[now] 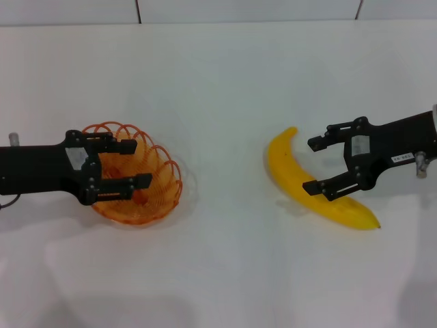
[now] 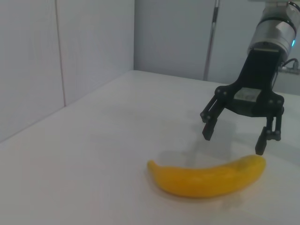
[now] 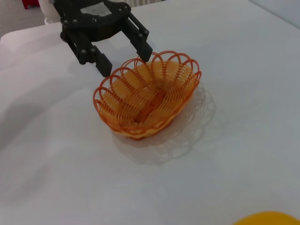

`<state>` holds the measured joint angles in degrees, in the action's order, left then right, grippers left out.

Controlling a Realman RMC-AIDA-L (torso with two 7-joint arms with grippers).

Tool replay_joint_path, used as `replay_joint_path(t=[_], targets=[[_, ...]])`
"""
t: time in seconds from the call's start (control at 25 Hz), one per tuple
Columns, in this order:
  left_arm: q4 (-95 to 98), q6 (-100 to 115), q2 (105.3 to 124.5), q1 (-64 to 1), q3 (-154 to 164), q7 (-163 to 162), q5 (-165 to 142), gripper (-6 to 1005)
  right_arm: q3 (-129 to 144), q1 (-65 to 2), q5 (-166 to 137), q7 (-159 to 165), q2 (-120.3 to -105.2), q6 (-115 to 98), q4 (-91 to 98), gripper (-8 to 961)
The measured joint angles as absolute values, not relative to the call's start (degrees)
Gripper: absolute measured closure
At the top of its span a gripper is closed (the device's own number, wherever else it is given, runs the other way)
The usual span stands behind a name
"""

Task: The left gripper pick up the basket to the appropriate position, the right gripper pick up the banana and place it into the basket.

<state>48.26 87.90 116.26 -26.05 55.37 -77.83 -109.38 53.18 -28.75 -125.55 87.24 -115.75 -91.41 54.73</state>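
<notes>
My left gripper point(image 1: 134, 164) hangs wide open over the basket point(image 1: 160, 188) and my right gripper point(image 1: 321, 166) wide open over the banana point(image 1: 311, 188), so either thing could slip away if I close off-centre.

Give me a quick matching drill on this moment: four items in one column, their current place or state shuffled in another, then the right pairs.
Column one:
1. left gripper
2. right gripper
3. basket
4. banana

Column two:
A. lying flat on the white table, ungrasped
B. jaws open, above the banana
C. empty, resting on the table
D. jaws open, at the basket's rim

Pairs: 1-D, 2-B, 3-C, 4-A
</notes>
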Motion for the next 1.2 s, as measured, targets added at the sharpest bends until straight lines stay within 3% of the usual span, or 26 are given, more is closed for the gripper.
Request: replay_joint_path(t=[0.56,0.76,1.0,1.2], targets=[[51.6,87.3,116.11,-26.1,50.0,-85.3,-109.4,302,53.2,-28.8,-125.6,87.0,-115.93,-91.0,54.6,60],[57.0,85.0,114.66,-26.5,44.8,-96.5,-113.1,301,53.2,-28.8,-125.6,87.0,-115.92,-90.9,54.5,60],[58.0,84.3,111.64,-31.1,42.4,-107.0,-123.9,302,53.2,-28.8,-125.6,87.0,-115.92,-90.8,54.5,61],[56.4,84.1,111.98,-35.3,42.5,-108.9,-132.3,302,53.2,-28.8,-125.6,87.0,-115.92,-90.8,54.5,61]])
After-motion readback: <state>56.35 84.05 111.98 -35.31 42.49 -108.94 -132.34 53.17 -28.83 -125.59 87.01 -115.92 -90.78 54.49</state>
